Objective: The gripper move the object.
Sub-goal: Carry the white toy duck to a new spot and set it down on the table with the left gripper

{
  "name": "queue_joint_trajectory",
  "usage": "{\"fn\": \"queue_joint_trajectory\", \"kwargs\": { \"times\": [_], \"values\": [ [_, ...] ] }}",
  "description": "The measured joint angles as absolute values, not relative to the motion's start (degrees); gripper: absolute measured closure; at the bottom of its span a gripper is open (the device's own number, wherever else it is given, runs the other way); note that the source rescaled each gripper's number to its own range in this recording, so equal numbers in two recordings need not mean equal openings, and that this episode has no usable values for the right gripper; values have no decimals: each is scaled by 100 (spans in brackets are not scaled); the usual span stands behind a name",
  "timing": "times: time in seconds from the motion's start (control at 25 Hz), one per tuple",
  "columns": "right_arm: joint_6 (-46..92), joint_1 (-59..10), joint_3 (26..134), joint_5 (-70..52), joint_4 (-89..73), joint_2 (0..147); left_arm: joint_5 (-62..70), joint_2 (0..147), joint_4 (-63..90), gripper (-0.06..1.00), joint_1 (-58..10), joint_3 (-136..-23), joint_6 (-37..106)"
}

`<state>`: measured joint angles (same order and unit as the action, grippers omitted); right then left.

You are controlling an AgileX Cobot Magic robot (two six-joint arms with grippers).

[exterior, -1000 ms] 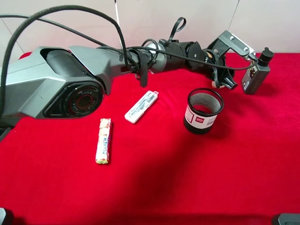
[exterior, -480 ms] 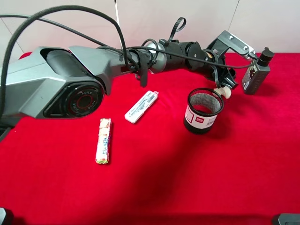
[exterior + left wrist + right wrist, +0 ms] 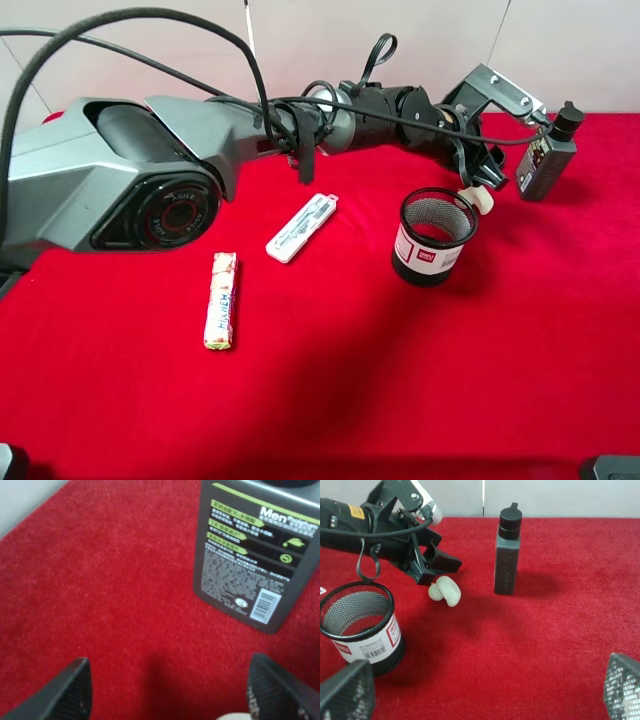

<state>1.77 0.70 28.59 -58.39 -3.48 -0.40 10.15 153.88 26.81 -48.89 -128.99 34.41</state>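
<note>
Exterior high view: the left arm reaches across the red counter (image 3: pixel 330 400) to the right side, and its left claw (image 3: pixel 488 178) hangs over the far right edge of the black mesh cup (image 3: pixel 433 237). The object (image 3: pixel 481 198), a small cream-white rounded piece, sits just below the claw tips, at the cup's rim on its right side and outside the cup. Whether it rests on the counter or is off it cannot be told here. A dark grey bottle (image 3: pixel 547 157) stands upright just beyond the claw. A flat white case (image 3: pixel 302 227) lies to the left of the cup, well apart from it, and a candy stick (image 3: pixel 222 300) lies further left and nearer the camera.

Left wrist view: the two black fingers (image 3: pixel 70 690) of the left claw stand wide apart with bare red cloth between them. A cream sliver of the object shows at the picture's edge, close to one finger. The bottle's printed label fills the area ahead.

Right wrist view: the object lies right at the tip of the left claw, between the mesh cup and the bottle; the claw does not close on it. The right claw (image 3: pixel 485 695) is spread wide and holds nothing.
</note>
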Motion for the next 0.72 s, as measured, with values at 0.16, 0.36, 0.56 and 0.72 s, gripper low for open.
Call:
{"fn": "queue_joint_trajectory", "kwargs": {
  "times": [0.16, 0.36, 0.56, 0.72],
  "values": [
    [177, 70, 2859, -5839, -348, -40, 1210, 15332, 2681, 52, -4889, -12899, 3441],
    [177, 70, 2859, -5839, -348, -40, 1403, 15212, 2632, 51, -4889, -12899, 3437],
    [177, 70, 2859, -5839, -354, -40, 1639, 15070, 2534, 50, -4889, -12899, 3437],
    [177, 70, 2859, -5839, -394, -40, 1996, 14877, 2412, 50, -4850, -12899, 3437]
  ]
}}
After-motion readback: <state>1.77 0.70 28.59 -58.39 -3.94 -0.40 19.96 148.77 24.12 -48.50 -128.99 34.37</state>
